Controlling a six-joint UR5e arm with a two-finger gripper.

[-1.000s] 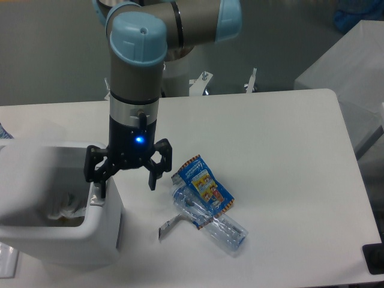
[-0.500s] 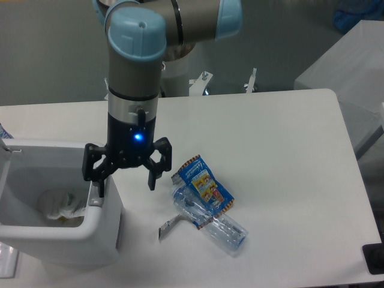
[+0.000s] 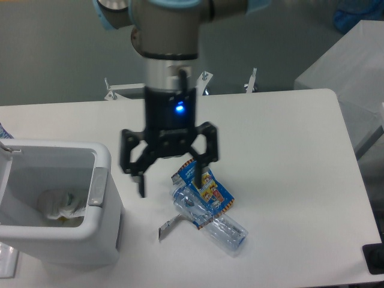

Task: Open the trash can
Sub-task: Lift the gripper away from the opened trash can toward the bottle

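The white boxy trash can (image 3: 102, 243) stands at the table's front left. It is open at the top, and crumpled white waste shows inside. Its grey push tab (image 3: 98, 186) lies on the right rim. The lid stands up at the far left edge of the frame, mostly out of view. My gripper (image 3: 170, 180) is open and empty. It hangs above the table just right of the can, between the can and the crushed bottle, touching neither.
A crushed clear plastic bottle with a blue snack wrapper under it lies on the white table (image 3: 282, 150) right of the gripper. A small grey scrap (image 3: 167, 227) lies beside it. A grey cabinet (image 3: 348, 66) stands at the right.
The lid swung open from over the can to the far left. My gripper left the can's right rim and moved right and up, now over the table near the bottle.
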